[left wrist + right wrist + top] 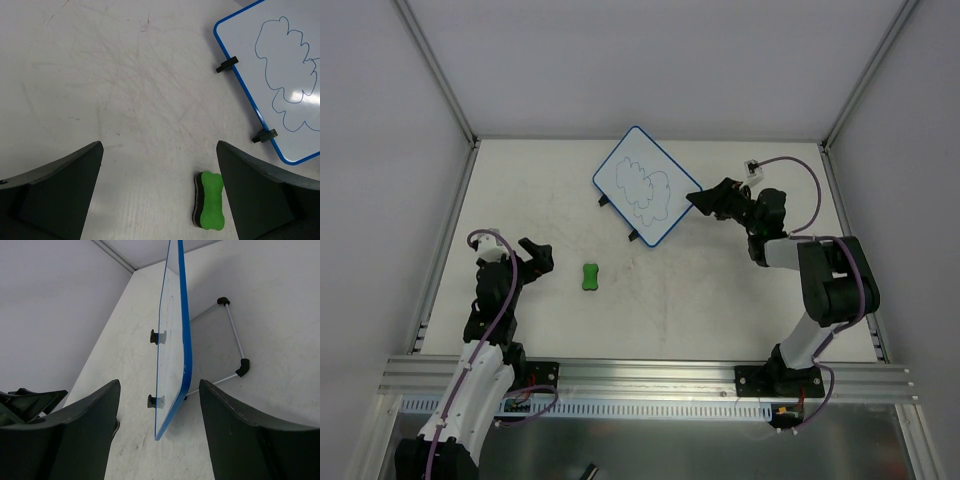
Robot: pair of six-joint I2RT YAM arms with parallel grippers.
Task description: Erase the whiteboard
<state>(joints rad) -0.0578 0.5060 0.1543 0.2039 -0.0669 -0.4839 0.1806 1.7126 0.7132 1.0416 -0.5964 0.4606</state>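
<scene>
Nearby, one green eraser (209, 200) lies by your empty, wide-open left gripper (159, 146); your right gripper (159, 384), parted, straddles the one whiteboard (640, 185).

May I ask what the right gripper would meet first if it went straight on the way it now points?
The right gripper would most likely meet the blue edge of the whiteboard; it sits edge-on in line with the gap between the fingers, though depth is unclear.
</scene>
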